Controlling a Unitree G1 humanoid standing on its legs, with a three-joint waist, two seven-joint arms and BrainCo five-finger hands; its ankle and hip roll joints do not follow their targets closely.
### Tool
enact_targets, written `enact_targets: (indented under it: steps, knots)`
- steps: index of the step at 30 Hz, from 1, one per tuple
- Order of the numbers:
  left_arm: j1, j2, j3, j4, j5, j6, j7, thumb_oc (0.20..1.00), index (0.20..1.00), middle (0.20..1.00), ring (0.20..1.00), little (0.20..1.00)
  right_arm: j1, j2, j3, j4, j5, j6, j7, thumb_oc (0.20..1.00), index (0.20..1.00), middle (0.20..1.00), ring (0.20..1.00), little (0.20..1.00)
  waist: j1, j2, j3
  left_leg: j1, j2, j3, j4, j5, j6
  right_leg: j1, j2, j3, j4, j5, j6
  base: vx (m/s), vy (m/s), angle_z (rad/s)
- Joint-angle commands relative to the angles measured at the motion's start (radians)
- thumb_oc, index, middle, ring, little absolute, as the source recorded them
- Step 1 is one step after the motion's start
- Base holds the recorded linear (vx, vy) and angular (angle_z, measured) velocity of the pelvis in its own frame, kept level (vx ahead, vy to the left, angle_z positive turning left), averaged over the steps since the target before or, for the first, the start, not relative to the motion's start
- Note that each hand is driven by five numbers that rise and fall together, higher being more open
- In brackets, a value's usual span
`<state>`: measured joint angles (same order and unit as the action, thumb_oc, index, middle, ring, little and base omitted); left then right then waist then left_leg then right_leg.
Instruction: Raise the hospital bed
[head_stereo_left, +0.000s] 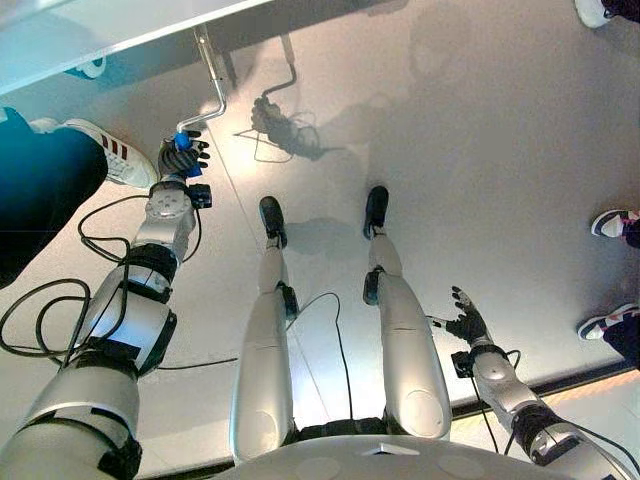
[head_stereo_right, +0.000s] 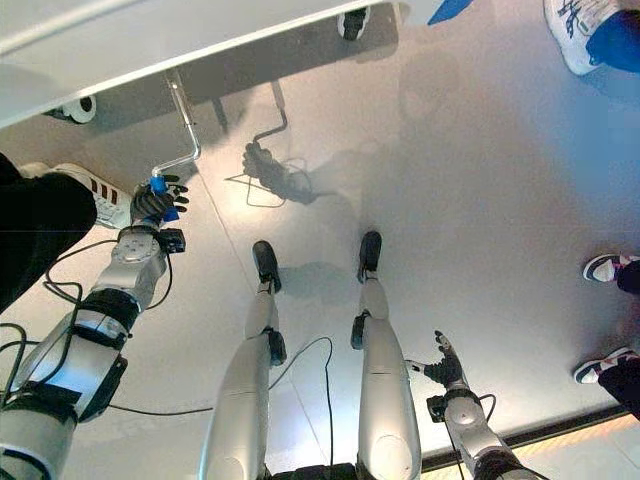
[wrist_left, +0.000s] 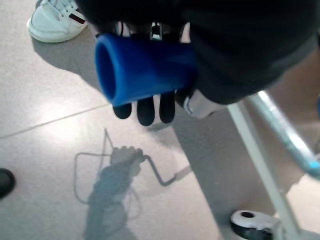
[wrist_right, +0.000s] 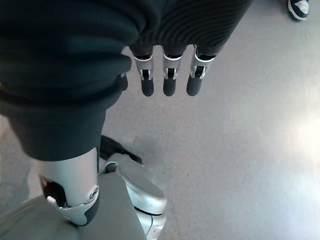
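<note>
Blue crank grip (head_stereo_left: 183, 141) is clasped by the curled fingers of the left hand (head_stereo_left: 181, 157) at far left, under the hospital bed (head_stereo_left: 90, 35) edge (metal crank rod (head_stereo_left: 214, 85) running up to it). Right hand (head_stereo_left: 468, 322) is held near right, fingers straight.

Demo or lab hall – glossy grey floor (head_stereo_left: 480, 150); hospital bed (head_stereo_left: 90, 40); onlookers' sneakers (head_stereo_left: 112, 155).

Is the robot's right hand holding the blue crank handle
No, the right hand hangs open over the bare floor, while the left hand is curled round the blue crank handle.
</note>
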<state>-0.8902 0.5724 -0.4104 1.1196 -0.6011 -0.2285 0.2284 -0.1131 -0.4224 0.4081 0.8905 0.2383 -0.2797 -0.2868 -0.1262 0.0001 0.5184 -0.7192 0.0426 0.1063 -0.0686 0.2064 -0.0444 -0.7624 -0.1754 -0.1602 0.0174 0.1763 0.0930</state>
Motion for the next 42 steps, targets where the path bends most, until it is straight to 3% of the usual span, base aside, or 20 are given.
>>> enact_targets:
  steps: [1,25,26,27,28,42]
  knots:
    - [-0.031,0.07,0.032,0.065,0.052,-0.007,0.035,0.2,0.2,0.2,0.2,0.2,0.02,-0.019,0.031,-0.054,0.018,-0.027,-0.017,1.0,1.0,1.0,1.0,1.0,0.005,-0.061,0.002,-0.032,-0.003,0.053,0.091,-0.034,-0.02,-0.051,-0.055,0.069,0.126,-0.033,0.095,0.01,-0.016,-0.14]
    - [-0.162,-0.009,-0.013,0.099,0.139,-0.002,0.084,0.2,0.2,0.2,0.2,0.2,0.042,-0.068,0.06,-0.177,0.005,-0.066,-0.039,1.0,1.0,1.0,1.0,1.0,-0.103,-0.06,0.002,-0.048,0.054,0.176,0.07,-0.02,-0.046,-0.202,0.027,0.192,0.139,-0.012,0.082,-0.01,-0.024,-0.15]
    - [-0.163,-0.015,-0.018,0.098,0.136,-0.006,0.084,0.2,0.2,0.2,0.2,0.2,0.054,-0.071,0.062,-0.177,0.006,-0.068,-0.038,1.0,1.0,1.0,1.0,1.0,-0.11,-0.058,0.002,-0.019,0.058,0.173,0.065,-0.049,-0.056,-0.185,0.033,0.2,0.141,-0.041,0.09,-0.01,-0.029,-0.17]
    - [-0.17,-0.014,-0.016,0.097,0.136,-0.006,0.085,0.2,0.2,0.2,0.2,0.2,0.048,-0.072,0.06,-0.178,0.005,-0.069,-0.038,1.0,1.0,1.0,1.0,1.0,-0.112,-0.061,0.002,-0.046,0.059,0.187,0.069,-0.02,-0.049,-0.211,0.034,0.2,0.138,-0.008,0.082,0.06,0.001,-0.13]
    - [-0.166,-0.018,-0.019,0.097,0.136,-0.008,0.085,0.2,0.2,0.2,0.2,0.2,0.056,-0.073,0.063,-0.177,0.003,-0.068,-0.037,1.0,1.0,1.0,1.0,1.0,-0.114,-0.058,0.002,-0.018,0.059,0.18,0.065,-0.05,-0.057,-0.189,0.038,0.205,0.141,-0.04,0.089,0.0,-0.024,-0.17]
    - [-0.204,-0.084,-0.042,0.058,0.1,-0.036,0.073,0.2,0.2,0.2,0.2,0.2,0.081,-0.084,0.061,-0.175,-0.003,-0.076,-0.036,1.0,1.0,1.0,1.0,1.0,-0.154,-0.044,0.002,0.012,0.079,0.23,0.069,-0.053,-0.076,-0.206,0.076,0.247,0.143,-0.037,0.093,0.01,-0.032,-0.13]
